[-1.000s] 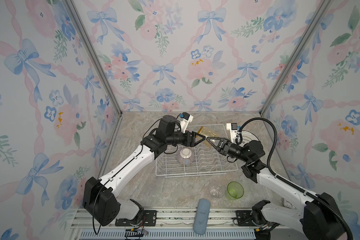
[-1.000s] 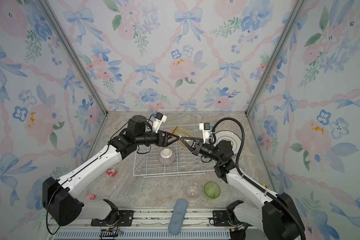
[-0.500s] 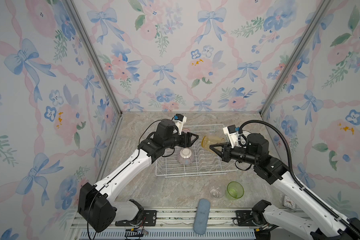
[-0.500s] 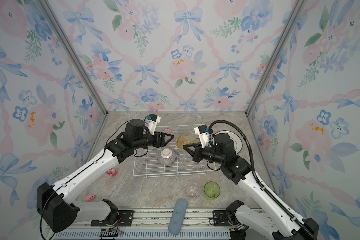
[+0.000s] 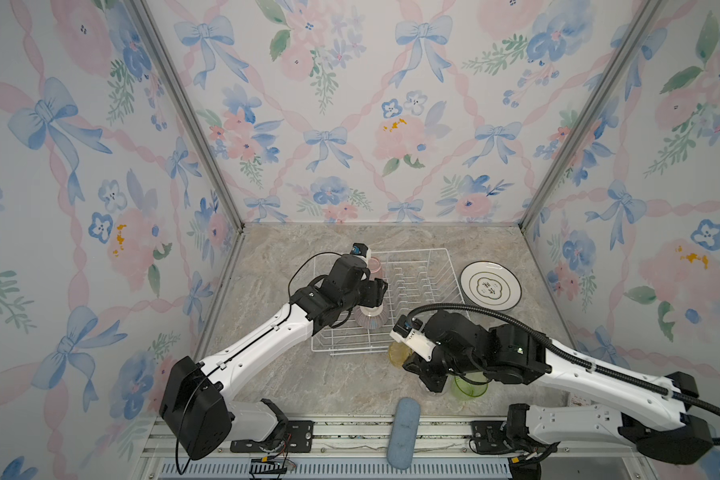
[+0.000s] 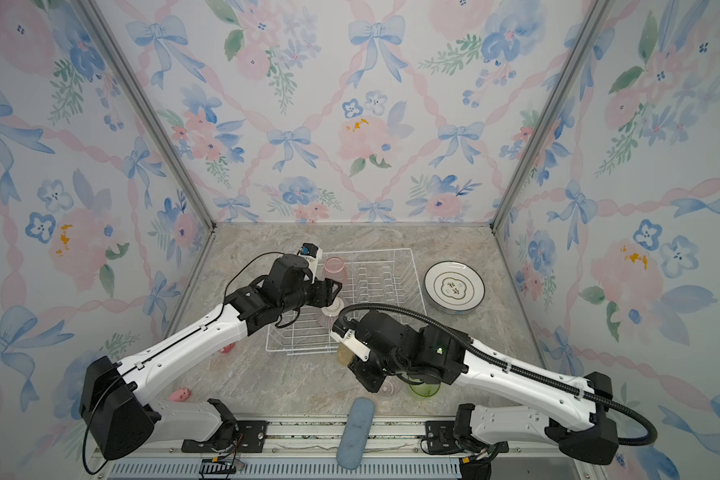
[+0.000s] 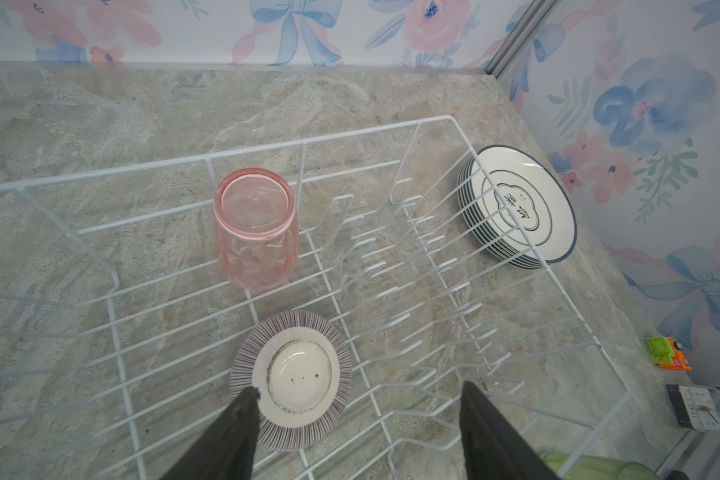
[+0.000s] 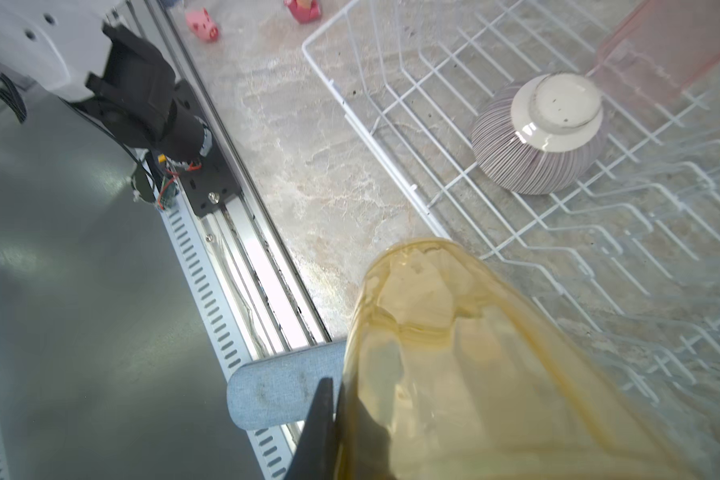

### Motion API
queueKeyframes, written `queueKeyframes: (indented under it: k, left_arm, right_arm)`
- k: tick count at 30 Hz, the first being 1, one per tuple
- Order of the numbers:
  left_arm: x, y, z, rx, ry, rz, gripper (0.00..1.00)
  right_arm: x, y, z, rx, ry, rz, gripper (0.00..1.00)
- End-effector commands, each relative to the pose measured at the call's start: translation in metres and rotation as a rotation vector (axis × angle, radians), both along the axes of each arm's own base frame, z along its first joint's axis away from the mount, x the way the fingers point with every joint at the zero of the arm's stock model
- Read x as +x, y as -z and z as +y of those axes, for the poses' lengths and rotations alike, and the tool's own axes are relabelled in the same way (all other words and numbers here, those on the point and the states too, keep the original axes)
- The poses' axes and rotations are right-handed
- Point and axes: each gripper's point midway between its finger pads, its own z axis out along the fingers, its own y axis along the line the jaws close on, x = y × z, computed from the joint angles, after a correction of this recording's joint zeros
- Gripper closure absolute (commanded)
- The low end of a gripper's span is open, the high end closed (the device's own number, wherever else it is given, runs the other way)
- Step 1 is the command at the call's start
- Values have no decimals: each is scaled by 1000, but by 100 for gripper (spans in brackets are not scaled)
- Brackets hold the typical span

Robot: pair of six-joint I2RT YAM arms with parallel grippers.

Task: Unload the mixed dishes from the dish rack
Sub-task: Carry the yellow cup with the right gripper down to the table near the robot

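Observation:
The white wire dish rack [image 5: 416,251] [image 7: 300,143] holds an upside-down pink tumbler [image 5: 375,266] [image 7: 254,228] and an upside-down striped bowl [image 5: 371,318] [image 7: 296,378]. My left gripper [image 7: 360,388] hangs open well above the rack floor, over the bowl. My right gripper [image 8: 344,399] is shut on the wall of a yellow tumbler [image 8: 454,353] [image 5: 398,353], held in front of the rack's near edge. A stack of plates [image 5: 490,286] [image 7: 516,203] lies right of the rack. A green tumbler [image 5: 468,384] and a clear tumbler [image 6: 389,388] stand partly hidden under the right arm.
A blue pad [image 5: 404,432] lies on the front rail. A pink pig toy [image 6: 179,394] and a red toy [image 6: 226,348] sit left of the rack. An orange-green toy [image 7: 668,353] and a small card [image 7: 699,407] lie by the right wall.
The right gripper has carried the yellow tumbler from over the rack out past its front edge and downward. The left gripper has pulled back and now hovers over the bowl.

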Motion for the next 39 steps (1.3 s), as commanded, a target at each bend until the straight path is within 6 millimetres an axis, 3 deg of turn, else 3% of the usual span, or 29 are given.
queueKeyframes:
  k: [1, 11, 21, 26, 39]
  left_arm:
    - [1, 7, 11, 54, -30, -9, 28]
    - [0, 11, 41, 6, -83, 16, 25]
    - [-1, 12, 51, 5, -94, 15, 24]
    - [-1, 14, 50, 8, -87, 18, 25]
    - [-1, 15, 49, 26, -68, 12, 25]
  right_arm:
    - [-3, 16, 1, -129, -30, -39, 100]
    - [-24, 76, 26, -369, -156, 12, 100]
    - [-24, 124, 28, -529, -185, 52, 100]
    - [-17, 139, 27, -576, -179, 52, 100]
    - [-2, 155, 21, -620, -148, 76, 100]
